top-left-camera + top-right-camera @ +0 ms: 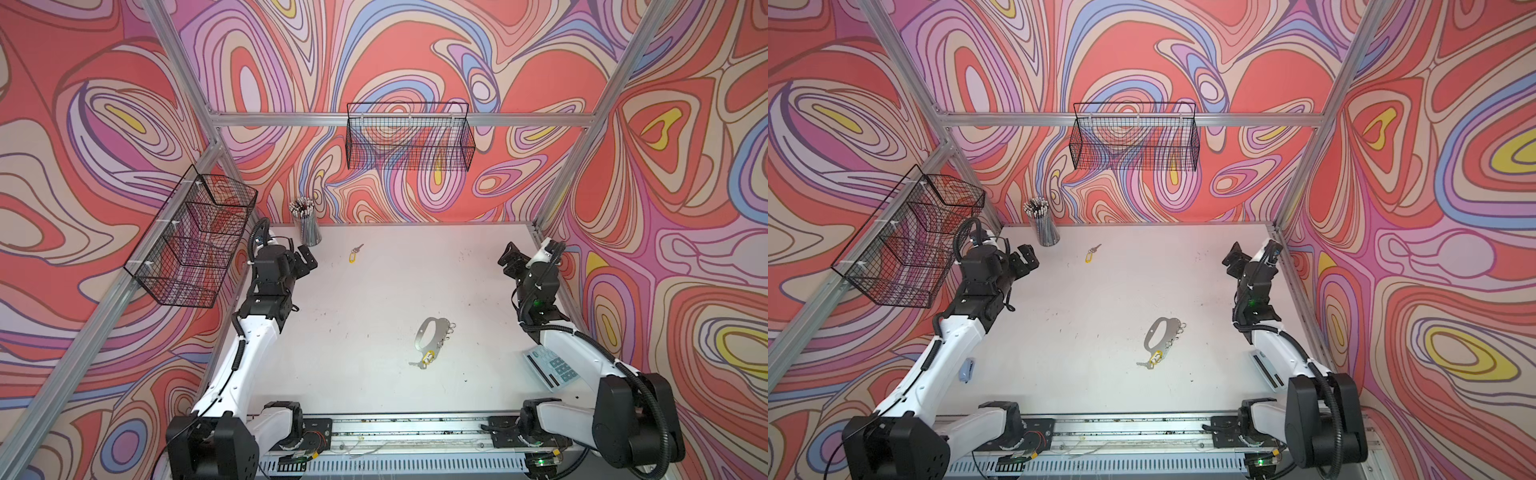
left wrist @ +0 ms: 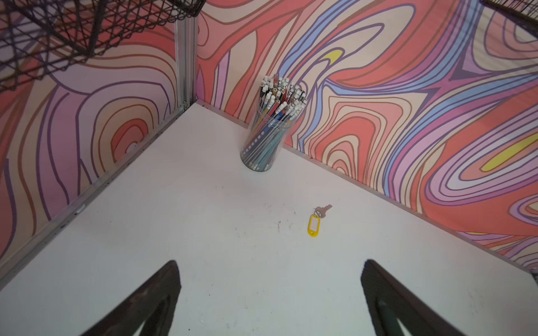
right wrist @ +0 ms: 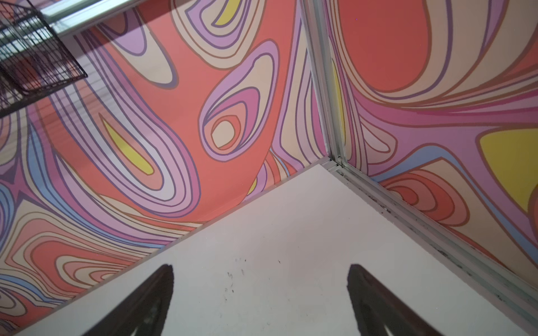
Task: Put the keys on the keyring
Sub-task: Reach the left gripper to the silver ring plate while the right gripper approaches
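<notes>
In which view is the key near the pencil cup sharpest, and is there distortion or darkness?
In both top views the key looks soft, and the frame posts lean outward, a wide-angle effect. Left wrist view: the key is sharpest, but the left gripper has dark, blurred fingers. Right wrist view: the right gripper looks equally dark; no key.

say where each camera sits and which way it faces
Top view: overhead at near edge, looking down on table, keyring, both arms.
Top view: alongside, same aim at keyring.
Left wrist: on left arm, facing pencil cup, tagged key; left gripper open.
Right wrist: on right arm, facing far table corner; right gripper open.
Shared: tagged key, top views too.
</notes>
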Robot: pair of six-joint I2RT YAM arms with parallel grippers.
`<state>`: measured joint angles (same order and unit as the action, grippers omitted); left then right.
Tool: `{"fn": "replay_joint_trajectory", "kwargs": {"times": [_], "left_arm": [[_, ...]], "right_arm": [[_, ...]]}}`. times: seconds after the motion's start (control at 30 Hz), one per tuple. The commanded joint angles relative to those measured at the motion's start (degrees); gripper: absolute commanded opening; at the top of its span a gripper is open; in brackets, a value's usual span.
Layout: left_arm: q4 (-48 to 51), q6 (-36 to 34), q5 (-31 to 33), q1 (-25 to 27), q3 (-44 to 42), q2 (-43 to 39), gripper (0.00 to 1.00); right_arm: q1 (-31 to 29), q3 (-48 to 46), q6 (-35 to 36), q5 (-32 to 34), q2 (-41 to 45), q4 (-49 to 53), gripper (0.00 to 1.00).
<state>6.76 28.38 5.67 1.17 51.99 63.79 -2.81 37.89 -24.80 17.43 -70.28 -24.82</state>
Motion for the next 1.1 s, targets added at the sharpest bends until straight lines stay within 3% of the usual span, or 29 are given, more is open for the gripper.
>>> {"fn": "replay_joint_trajectory", "kwargs": {"times": [0.0, 0.13, 0.3, 0.43, 0.57, 0.7, 0.9, 1.07], "left_arm": [[4.71, 6.98, -5.64, -0.03, -3.89, -2.26, 1.00], [1.96, 9.96, -10.38, 0.97, -8.28, -4.74, 1.00], [-1.53, 10.66, -9.29, 6.69, -15.39, -7.79, 1.00], [-7.03, 11.00, -9.80, 12.04, -20.00, -7.57, 1.00], [-7.78, 8.80, -8.34, 17.83, -20.49, -5.70, 1.00], [-7.97, 7.05, -11.92, 21.61, -19.74, -3.50, 1.00], [-5.65, 4.96, -14.81, 30.21, -16.27, 1.98, 0.87], [-2.76, 4.17, -18.13, 38.44, -10.05, 10.88, 0.67]], "right_arm": [[-0.04, 0.47, -5.93, -4.79, 0.92, 10.56, 0.98], [-0.07, 0.97, -5.73, -13.14, 1.68, 12.26, 0.98], [-0.42, -0.25, -7.44, -20.02, 2.44, 14.19, 0.98], [-2.71, -0.69, -7.31, -21.66, 2.52, 17.30, 0.98], [-8.83, -0.79, -5.90, -20.28, 1.42, 20.53, 0.98], [-13.93, -1.73, -5.57, -21.48, -1.33, 22.42, 0.91], [-15.74, -6.27, -6.93, -22.18, -1.99, 21.05, 0.89], [-15.74, -7.65, -6.44, -19.88, -0.35, 22.34, 0.90]]}}
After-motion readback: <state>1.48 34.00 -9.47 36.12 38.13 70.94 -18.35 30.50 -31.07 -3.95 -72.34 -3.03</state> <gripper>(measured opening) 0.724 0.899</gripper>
